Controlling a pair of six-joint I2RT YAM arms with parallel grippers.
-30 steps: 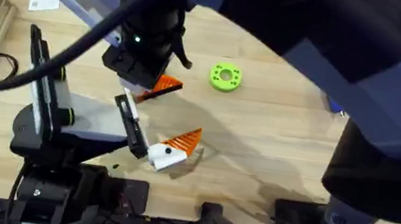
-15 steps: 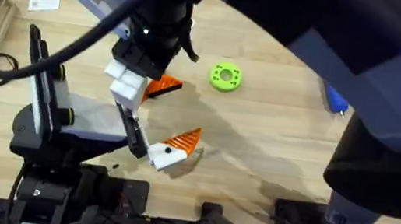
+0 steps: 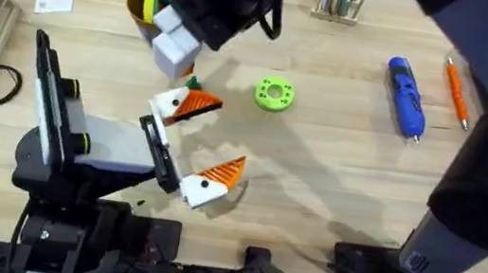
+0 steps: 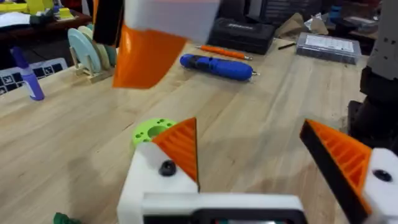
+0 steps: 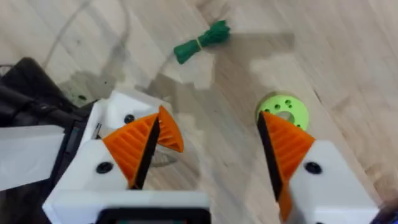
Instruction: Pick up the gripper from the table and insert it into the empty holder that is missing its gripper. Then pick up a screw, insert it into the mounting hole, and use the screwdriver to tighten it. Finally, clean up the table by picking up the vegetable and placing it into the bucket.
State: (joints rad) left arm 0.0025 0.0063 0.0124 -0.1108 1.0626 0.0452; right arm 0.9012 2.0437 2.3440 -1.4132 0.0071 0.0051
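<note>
My right fingers [image 5: 283, 140] and left fingers [image 4: 180, 146] are both spread with nothing in them, and the vegetable [image 5: 202, 42] lying on the bench [image 3: 335, 169] near my left fingers looks light, soft and floppy, so I'd pinch its bunched middle, not the leafy ends.

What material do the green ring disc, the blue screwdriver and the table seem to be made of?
Ring disc: probably matte plastic, judging by its even lime colour and small moulded holes. Screwdriver: likely smooth plastic, bright blue with a slight sheen; its thin bit looks metallic. Table: pale wood with visible grain lines.
</note>
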